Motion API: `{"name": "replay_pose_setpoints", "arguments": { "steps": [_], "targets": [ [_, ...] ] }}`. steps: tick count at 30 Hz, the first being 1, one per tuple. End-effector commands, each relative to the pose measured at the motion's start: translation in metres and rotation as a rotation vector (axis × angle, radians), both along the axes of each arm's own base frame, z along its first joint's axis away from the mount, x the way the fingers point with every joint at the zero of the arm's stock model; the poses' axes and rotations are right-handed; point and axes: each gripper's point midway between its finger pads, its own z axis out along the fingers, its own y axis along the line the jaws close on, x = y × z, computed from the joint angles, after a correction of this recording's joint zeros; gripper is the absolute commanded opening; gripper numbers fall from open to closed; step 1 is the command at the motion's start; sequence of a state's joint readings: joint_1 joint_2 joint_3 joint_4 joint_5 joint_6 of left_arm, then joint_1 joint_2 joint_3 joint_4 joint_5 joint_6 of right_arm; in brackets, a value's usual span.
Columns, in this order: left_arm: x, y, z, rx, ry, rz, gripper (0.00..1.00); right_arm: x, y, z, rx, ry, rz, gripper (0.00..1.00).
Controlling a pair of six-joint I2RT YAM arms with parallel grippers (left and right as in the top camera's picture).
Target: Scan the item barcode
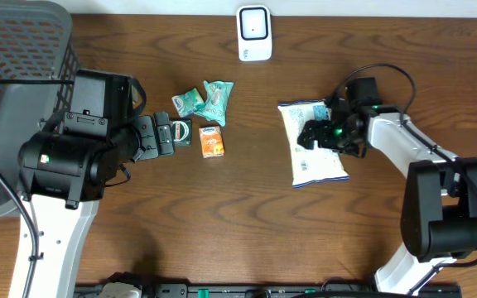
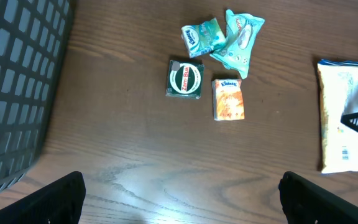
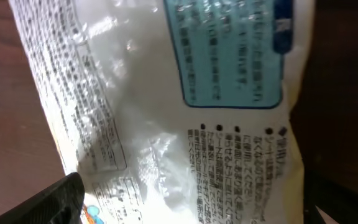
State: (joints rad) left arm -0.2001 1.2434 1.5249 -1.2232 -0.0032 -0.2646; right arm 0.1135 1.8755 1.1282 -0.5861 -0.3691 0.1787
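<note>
Overhead view, left to right: left gripper (image 1: 162, 136) spread wide, empty, beside small packets (image 1: 205, 103); white bag of sheets flat on table (image 1: 247, 215), right of centre; right gripper (image 1: 328, 132) open over bag's upper half, contact unclear. Probably light, soft, slippery film; best pinched at a sealed edge.

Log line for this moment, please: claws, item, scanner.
left claw: open, empty | right claw: open, over white bag | scanner: far edge, bag not yet there
</note>
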Motion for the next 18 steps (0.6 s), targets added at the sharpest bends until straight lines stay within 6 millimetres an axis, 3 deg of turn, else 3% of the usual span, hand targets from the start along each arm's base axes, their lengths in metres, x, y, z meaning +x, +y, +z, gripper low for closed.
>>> {"name": "replay_pose_setpoints", "arguments": {
  "steps": [1,3,5,6,7,8,13,18],
  "targets": [
    [0.001,0.001,0.004,0.006,-0.013,0.002,0.98,-0.024,0.011,-0.020,-0.031,0.088,0.014,0.97],
    [0.001,0.001,0.004,0.006,-0.013,0.002,0.98,-0.026,0.012,-0.022,-0.062,0.095,0.002,0.89],
    [0.001,0.001,0.004,0.006,-0.013,0.002,0.97,-0.025,0.016,-0.022,-0.065,0.086,0.013,0.57],
    [0.001,0.001,0.004,0.006,-0.013,0.002,0.98,-0.024,0.018,-0.021,-0.064,0.078,0.018,0.37],
    [0.001,0.001,0.004,0.006,-0.013,0.002,0.98,-0.023,0.020,-0.021,-0.062,0.070,0.022,0.10],
    [0.001,0.001,0.004,0.006,-0.013,0.002,0.97,-0.022,0.022,-0.021,-0.059,0.065,0.019,0.01],
    [0.001,0.001,0.004,0.006,-0.013,0.002,0.98,-0.011,0.040,-0.006,0.054,0.017,0.040,0.01],
    [0.001,0.001,0.004,0.006,-0.013,0.002,0.98,0.011,0.058,0.045,0.225,-0.133,0.071,0.01]
  ]
}}
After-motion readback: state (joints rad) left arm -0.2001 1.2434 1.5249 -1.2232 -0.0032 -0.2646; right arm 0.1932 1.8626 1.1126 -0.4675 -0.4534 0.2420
